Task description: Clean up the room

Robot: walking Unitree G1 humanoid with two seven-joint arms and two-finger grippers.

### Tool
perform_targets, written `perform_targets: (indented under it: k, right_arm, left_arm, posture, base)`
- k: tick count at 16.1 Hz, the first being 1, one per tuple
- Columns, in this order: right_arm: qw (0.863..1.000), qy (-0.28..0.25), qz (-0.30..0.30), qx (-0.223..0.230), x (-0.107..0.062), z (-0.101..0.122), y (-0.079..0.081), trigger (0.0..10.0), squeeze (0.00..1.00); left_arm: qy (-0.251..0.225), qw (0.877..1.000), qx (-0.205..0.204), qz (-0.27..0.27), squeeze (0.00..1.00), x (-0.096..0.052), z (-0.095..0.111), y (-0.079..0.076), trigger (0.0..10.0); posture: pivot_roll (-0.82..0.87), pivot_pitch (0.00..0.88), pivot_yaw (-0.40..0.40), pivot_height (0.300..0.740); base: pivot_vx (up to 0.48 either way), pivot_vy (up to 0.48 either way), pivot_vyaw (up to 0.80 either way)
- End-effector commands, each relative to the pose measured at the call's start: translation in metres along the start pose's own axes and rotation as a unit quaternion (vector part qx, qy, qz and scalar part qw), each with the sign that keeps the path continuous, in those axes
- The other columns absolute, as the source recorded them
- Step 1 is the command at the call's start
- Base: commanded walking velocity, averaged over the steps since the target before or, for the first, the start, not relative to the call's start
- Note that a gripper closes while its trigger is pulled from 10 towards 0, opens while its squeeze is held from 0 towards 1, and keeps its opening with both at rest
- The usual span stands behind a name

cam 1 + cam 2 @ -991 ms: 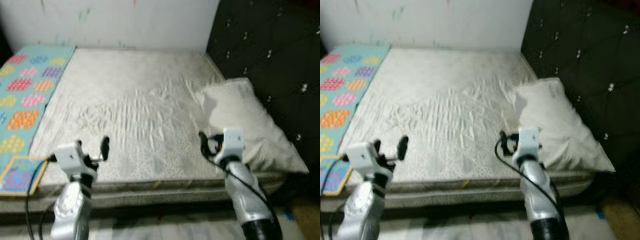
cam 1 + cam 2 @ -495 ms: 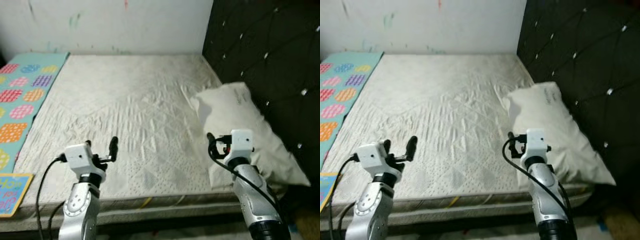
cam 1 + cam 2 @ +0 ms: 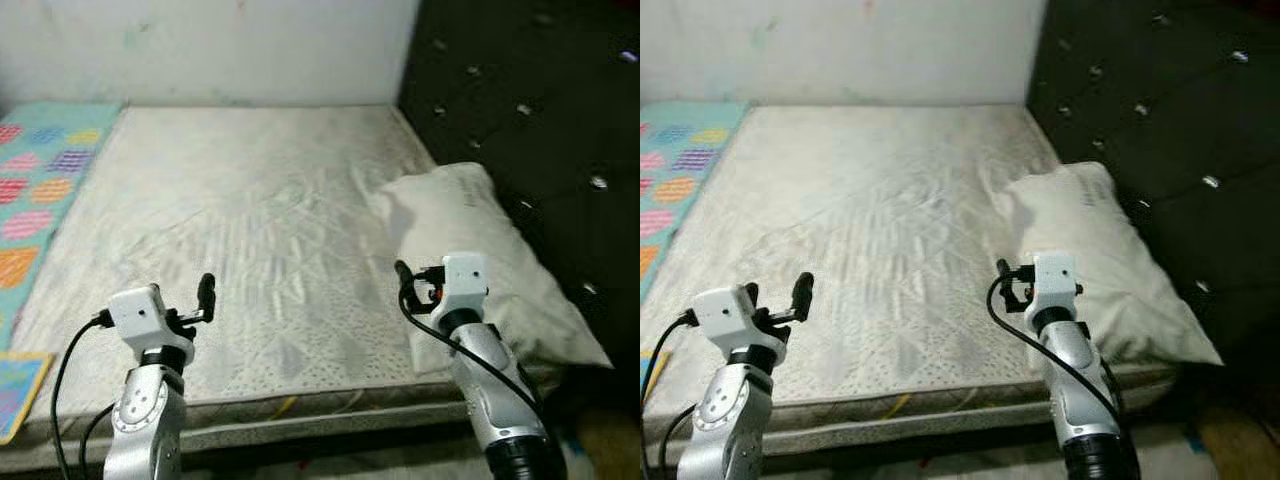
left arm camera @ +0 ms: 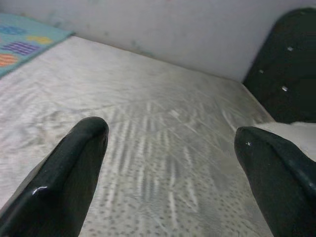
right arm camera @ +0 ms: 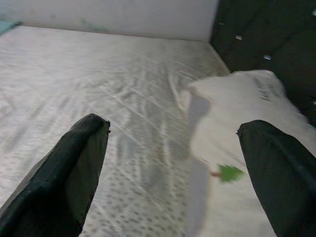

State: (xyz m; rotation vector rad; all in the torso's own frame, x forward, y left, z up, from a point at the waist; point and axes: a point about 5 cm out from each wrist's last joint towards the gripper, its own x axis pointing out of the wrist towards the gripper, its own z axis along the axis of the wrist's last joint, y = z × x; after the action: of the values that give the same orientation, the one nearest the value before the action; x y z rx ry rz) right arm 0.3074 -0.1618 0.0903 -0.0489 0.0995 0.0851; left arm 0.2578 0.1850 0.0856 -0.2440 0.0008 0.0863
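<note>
Both hands spread, empty: left hand (image 3: 205, 297) and right hand (image 5: 173, 163) hovering over bed (image 3: 250, 200) near edge. Pillow (image 3: 480, 260) lying at 3 o'clock by headboard (image 3: 540, 110). Looks like approach step; next, reaching for pillow.

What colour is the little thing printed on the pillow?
Green: a small green tree printed on the white pillow, clearest in the right wrist view.
</note>
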Motion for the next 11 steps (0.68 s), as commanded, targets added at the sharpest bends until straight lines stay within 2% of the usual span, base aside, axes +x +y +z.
perform_targets:
  k: [1,11]
  right_arm:
    - [1.0,-0.005,0.006,-0.002,0.0001,0.0018,0.0032,10.0,0.0]
    - [0.999,-0.018,0.027,-0.025,-0.0006,0.0055,0.0111,10.0,0.0]
  left_arm:
    - [0.007,1.0,0.005,0.002,0.0,0.0004,-0.0023,0.0004,10.0]
    - [0.011,1.0,0.004,0.003,0.0,0.0003,-0.003,0.0016,10.0]
  posture:
    - [-0.06,0.006,-0.038,0.74]
    - [-0.06,0.014,-0.038,0.74]
  base:
    - [0.0,0.319,0.0]
    - [0.0,0.33,0.0]
